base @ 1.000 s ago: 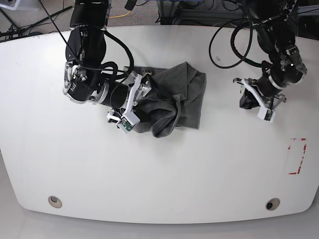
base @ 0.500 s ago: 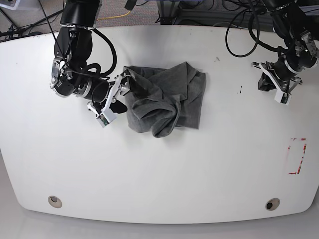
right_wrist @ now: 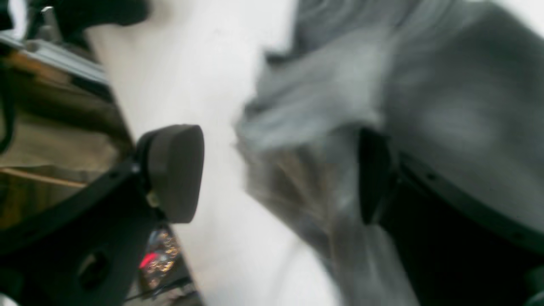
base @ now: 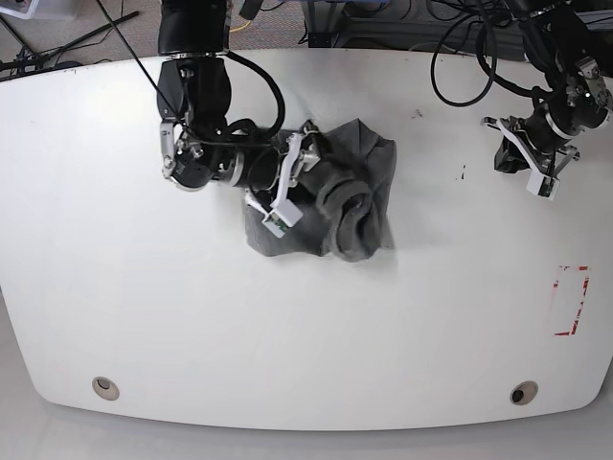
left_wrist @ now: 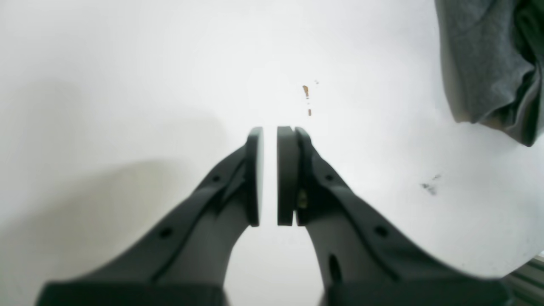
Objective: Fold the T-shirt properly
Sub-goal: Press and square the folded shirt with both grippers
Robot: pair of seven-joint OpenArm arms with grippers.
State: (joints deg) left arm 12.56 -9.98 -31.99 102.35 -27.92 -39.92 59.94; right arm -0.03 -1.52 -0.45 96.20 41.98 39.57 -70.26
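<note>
- Table [base: 192, 316]: white; it carries all items below.
- T-shirt [base: 354, 206]: bunched in a heap on the table's far middle area, with a rolled lump on its side toward the left arm; not flat.
- Right gripper [base: 287, 187]: over the T-shirt's edge. Its wrist view is blurred; the jaws stand wide apart, apparently with grey cloth between them and nothing clamped.
- Left gripper [left_wrist: 270, 170]: well apart from the T-shirt, over bare table; pads nearly together, a thin gap showing, holding nothing.
- Procedure: spread the heap flat before folding. Grip one layer at a hem, not the lump.
- Markings: no readable writing. A red dashed rectangle [base: 572, 300] lies far from the T-shirt, near the table edge.
</note>
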